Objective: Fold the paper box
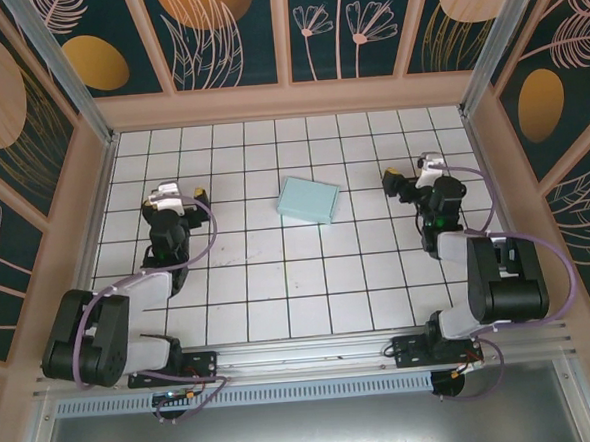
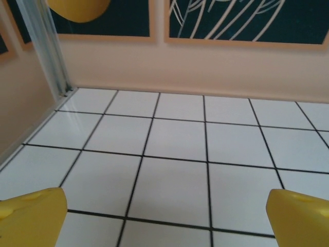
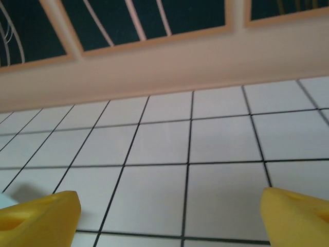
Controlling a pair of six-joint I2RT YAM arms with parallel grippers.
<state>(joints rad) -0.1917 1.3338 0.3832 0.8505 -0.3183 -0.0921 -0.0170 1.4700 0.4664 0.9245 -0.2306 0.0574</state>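
Top external view: your paper box (image 1: pixel 309 199) lies flat on the tabletop (image 1: pixel 279 282) between left jaws and right jaws, well apart from both; its long axis runs jaws-to-jaws; right jaws seem nearer; both gape empty.

Paper box (image 1: pixel 308 200), pale light-blue, folded into a flat rectangle, lying slightly skewed on the tiled floor, mid-table

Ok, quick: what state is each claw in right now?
Left claw: open, holding nothing.
Right claw: open, holding nothing.
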